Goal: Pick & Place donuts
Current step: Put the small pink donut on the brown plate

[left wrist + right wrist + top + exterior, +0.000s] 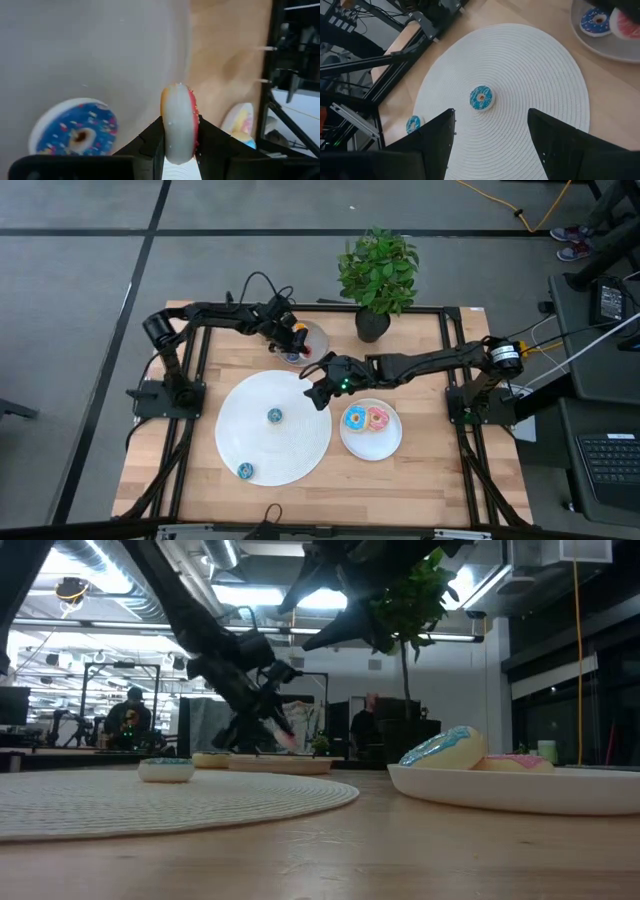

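Observation:
My left gripper (pixel 303 350) is over the grey plate (pixel 314 335) at the far middle of the table, shut on a tiny red-pink donut (pixel 179 125). A dark blue donut (pixel 75 129) lies flat on that plate beside it. My right gripper (pixel 320 387) hangs open over the far right rim of the large white disc (pixel 290 450), touching nothing. Two teal donuts (pixel 481 97) (pixel 413 124) lie flat on the disc. A blue donut (pixel 354 418) and a pink donut (pixel 378 418) lie on the white plate (pixel 372 446). My left gripper pinches the red-pink donut between its two fingers (pixel 150 142), one on the white underside (pixel 172 130) and one on the iced face. The fingers come slanting down from above. The donut stands on edge in the hold, over the grey plate (pixel 100 50).
A potted plant (pixel 377 275) stands at the far edge, right of the grey plate. The white plate sits just right of the disc. Bare wood shows along the near edge (pixel 400 490). Black frame rails run along both sides of the table.

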### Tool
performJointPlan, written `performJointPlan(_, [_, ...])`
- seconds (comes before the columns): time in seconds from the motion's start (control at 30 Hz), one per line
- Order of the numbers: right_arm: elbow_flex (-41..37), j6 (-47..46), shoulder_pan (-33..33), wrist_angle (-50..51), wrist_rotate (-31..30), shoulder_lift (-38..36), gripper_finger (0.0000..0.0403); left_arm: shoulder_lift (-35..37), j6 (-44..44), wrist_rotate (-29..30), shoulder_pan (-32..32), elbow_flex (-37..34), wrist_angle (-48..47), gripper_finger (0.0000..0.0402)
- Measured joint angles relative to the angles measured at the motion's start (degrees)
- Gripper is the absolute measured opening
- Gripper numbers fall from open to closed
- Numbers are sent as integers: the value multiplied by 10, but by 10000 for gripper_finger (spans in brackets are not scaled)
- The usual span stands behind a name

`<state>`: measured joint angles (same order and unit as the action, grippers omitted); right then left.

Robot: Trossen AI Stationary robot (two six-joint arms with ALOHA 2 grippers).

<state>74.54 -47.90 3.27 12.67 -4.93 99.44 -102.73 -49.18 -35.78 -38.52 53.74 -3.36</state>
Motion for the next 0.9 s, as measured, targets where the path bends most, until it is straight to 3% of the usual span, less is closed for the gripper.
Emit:
performJointPlan(0.47, [0, -2, 0, 1, -1, 0, 251, -45, 29, 7, -18, 37, 22, 86])
performJointPlan(0.9, [0, 0, -1, 1, -1, 0, 251, -88, 57, -6, -17, 91, -50, 86])
